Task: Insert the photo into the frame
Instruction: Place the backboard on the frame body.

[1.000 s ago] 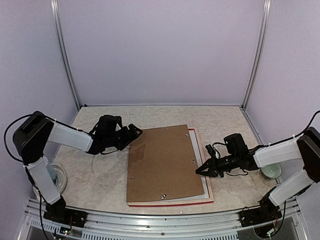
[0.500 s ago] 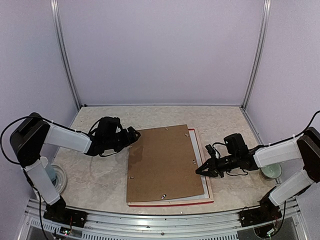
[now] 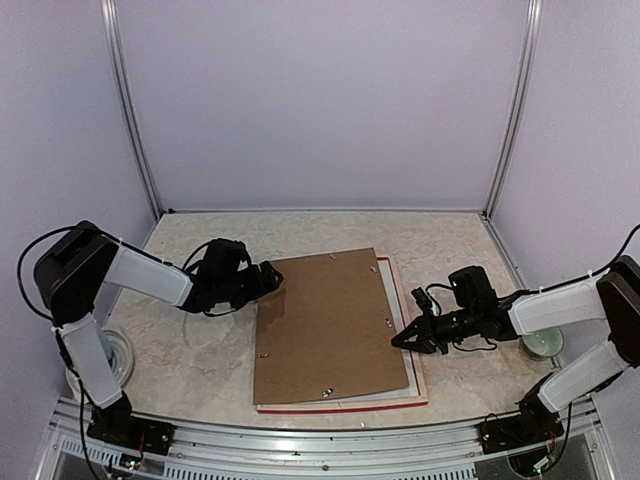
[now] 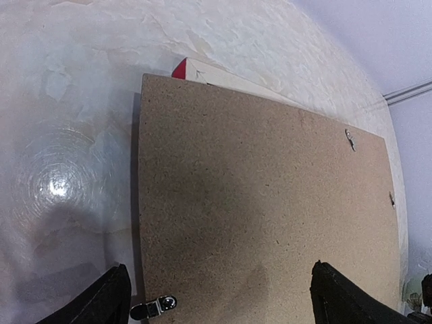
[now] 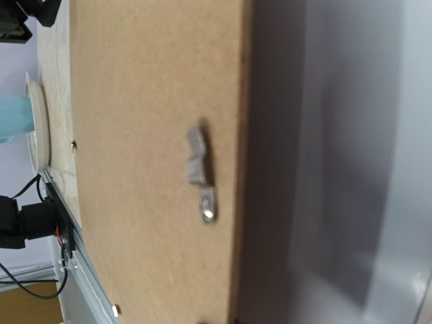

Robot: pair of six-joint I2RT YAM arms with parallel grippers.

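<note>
Your frame (image 3: 340, 408) lies face down in the middle of the table (image 3: 200, 360), with its pale rim and red edge showing along the near and right sides. A brown backing board (image 3: 330, 325) rests on top, turned slightly askew, so a pale strip (image 3: 417, 383) shows beside it on the right. The photo is not visible in any view. It may lie under the board, but that cannot be told.

Your left gripper (image 3: 274, 279) hovers at the board's far left corner with its jaws wide apart, holding nothing. Your right gripper (image 3: 396, 343), jaws together, points at the board's right edge near a small metal clip (image 5: 199, 169).

Judging by this, the board needs squaring up and the clips need turning.

The table is pale and marbled, and plain lilac walls with metal posts enclose it.
</note>
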